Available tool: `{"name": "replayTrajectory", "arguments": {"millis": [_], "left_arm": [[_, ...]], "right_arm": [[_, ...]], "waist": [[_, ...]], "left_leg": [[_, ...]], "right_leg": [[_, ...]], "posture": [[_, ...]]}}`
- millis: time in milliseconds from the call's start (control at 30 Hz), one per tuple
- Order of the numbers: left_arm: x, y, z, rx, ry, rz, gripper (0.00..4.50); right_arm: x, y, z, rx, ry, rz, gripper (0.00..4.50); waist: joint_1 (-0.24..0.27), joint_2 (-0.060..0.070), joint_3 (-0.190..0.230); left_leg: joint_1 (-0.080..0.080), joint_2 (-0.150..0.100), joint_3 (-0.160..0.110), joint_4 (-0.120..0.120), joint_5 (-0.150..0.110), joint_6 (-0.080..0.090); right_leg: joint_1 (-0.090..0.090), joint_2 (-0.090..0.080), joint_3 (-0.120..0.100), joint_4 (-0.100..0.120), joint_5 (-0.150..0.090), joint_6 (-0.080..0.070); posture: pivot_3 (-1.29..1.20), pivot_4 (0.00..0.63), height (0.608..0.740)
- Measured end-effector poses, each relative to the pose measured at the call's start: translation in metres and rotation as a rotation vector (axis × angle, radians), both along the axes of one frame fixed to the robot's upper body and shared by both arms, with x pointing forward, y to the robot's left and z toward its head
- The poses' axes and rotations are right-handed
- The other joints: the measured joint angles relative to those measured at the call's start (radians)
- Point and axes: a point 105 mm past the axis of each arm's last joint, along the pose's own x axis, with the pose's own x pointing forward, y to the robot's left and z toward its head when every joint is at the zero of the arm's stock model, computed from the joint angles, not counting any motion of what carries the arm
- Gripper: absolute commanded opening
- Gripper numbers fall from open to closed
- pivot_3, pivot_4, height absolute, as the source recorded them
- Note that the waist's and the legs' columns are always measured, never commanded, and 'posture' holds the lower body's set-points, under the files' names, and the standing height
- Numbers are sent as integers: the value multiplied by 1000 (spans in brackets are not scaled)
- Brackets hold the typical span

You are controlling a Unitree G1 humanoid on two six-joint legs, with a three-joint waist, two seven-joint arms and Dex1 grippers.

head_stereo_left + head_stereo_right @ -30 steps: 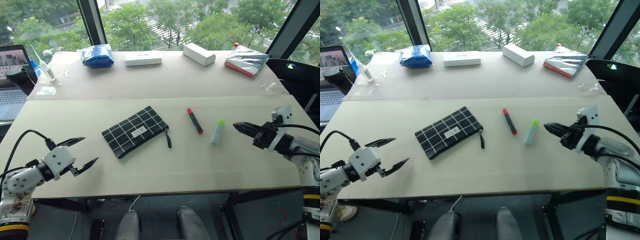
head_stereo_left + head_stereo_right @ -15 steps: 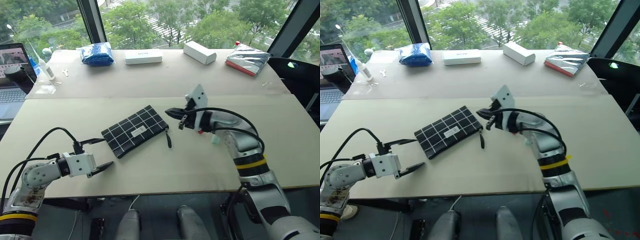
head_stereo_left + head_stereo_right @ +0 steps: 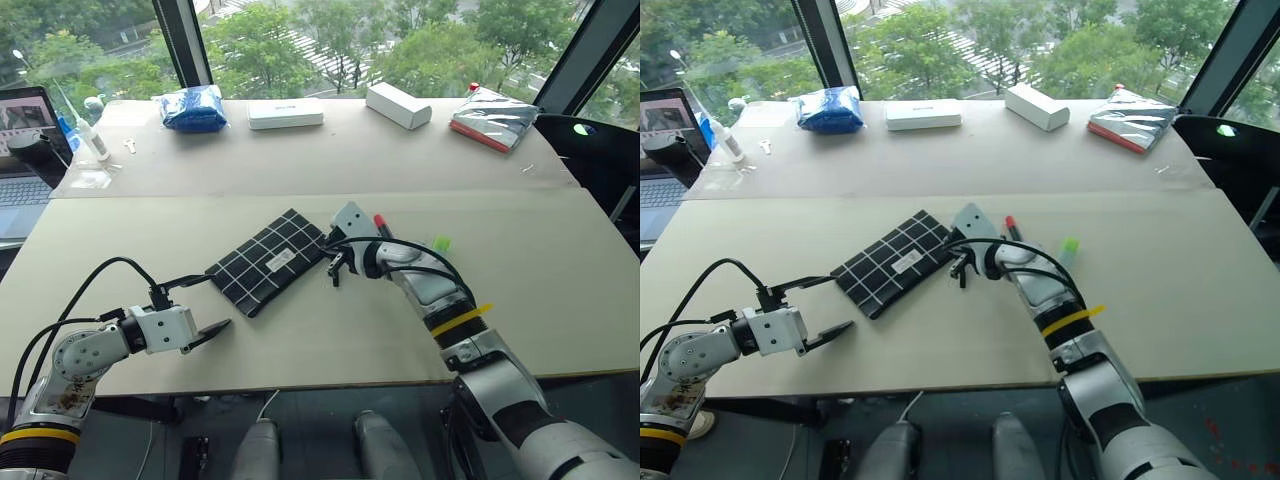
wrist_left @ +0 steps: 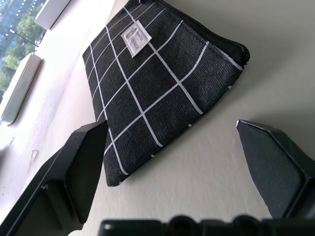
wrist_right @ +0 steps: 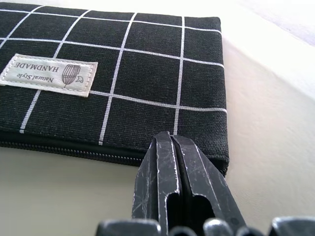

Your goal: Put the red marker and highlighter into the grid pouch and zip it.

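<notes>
Two end effectors flanked the grid pouch (image 3: 268, 262) — right end effector (image 5: 172, 147) pinched shut (at its zipper end), left end effector (image 3: 200, 305) spread wide.

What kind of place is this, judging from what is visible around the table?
Probably an office or lab room on an upper floor. Large windows look down on trees and a street, a laptop stands at the table's left edge, and the table carries stationery such as a grid pouch.
</notes>
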Motion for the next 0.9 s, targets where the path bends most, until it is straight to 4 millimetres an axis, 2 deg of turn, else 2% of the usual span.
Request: {"name": "replayTrajectory", "arguments": {"millis": [167, 300, 400, 500, 600, 900], "left_arm": [[1, 0, 0, -10, 1, 2, 4500], [1, 0, 0, -17, 1, 2, 4500], [1, -1, -1, -23, 2, 4, 4500], [0, -1, -2, -33, 5, 8, 4500], [-1, 0, -2, -43, 6, 15, 4500], [-4, 1, -4, -51, 10, 22, 4500]], "right_arm": [[0, 6, 4, 42, 31, 15, 63], [0, 17, 19, 134, 72, 48, 63], [4, 21, 28, 142, 64, 48, 63], [11, 16, 22, 125, 77, 13, 63], [16, 8, 4, 66, 79, -19, 63], [21, 7, 0, 22, 18, -8, 63]], "waist": [[-4, 0, 0], [-4, 0, 0], [-4, 0, 0], [-3, 0, 0], [-5, 0, 0], [-5, 0, -1]], "left_leg": [[0, 0, 0, 0, 0, 0], [0, 0, 0, 0, 0, 0], [0, 0, 0, 0, 0, 0], [0, 0, 0, 0, 0, 0], [0, 0, 0, 0, 0, 0], [2, 0, 0, 0, 0, 0]], "right_leg": [[-1, 0, 0, 1, 0, 0], [-2, 0, -1, 3, 0, 0], [-2, 0, -1, 4, 0, 0], [-2, 0, -1, 4, 0, 0], [-3, 0, -1, 4, 0, 0], [-1, 0, -1, 5, 0, 0]], "posture": [[0, 150, 740], [0, 150, 740], [0, 150, 740], [0, 150, 740], [0, 150, 740], [0, 150, 740]]}}
